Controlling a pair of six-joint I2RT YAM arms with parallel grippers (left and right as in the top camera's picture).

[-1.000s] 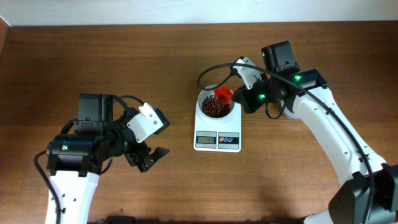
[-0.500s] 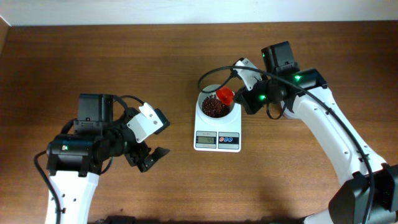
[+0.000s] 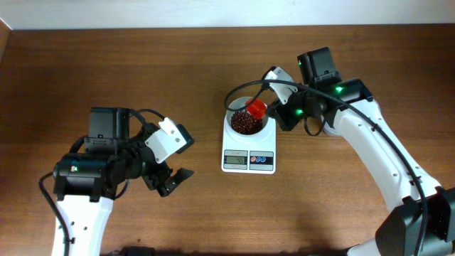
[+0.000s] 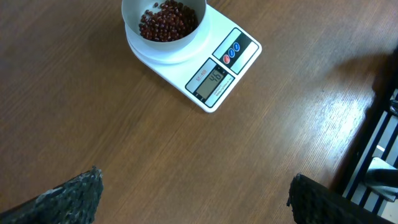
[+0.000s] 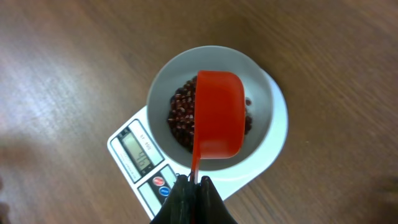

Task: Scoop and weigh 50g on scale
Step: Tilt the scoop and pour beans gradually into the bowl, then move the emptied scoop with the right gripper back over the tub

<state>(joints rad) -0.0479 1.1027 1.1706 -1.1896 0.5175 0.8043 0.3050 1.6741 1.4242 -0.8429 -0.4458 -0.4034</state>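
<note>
Brown wood-grain table [image 3: 142,64] seen from overhead, with two wrist views. Near the table's middle stands the scale [image 3: 248,161], a small white digital kitchen scale whose grey display [image 4: 213,79] and three small round buttons [image 5: 163,185] face the near edge; in the left wrist view the digits look like 46. A round white bowl [image 5: 261,93] sits on the scale's platform, and the beans [image 4: 166,22], small and dark reddish-brown, lie as a loose heap in its bottom. The right gripper [image 5: 194,185] has its jaws pressed together on the thin handle of an orange-red plastic scoop [image 5: 217,115]. The scoop's cup hangs above the bowl's opening, just right of centre in the right wrist view, and covers part of the heap; whether it touches the beans cannot be told. The right arm [image 3: 370,146] reaches in from the right side of the table, a black cable [image 3: 238,84] looping above the bowl. The left gripper [image 3: 186,156] is well apart from the scale, to its left, with its jaws spread wide and nothing between them; both fingertips [image 4: 68,196] appear at the bottom corners of the left wrist view, above bare wood.
</note>
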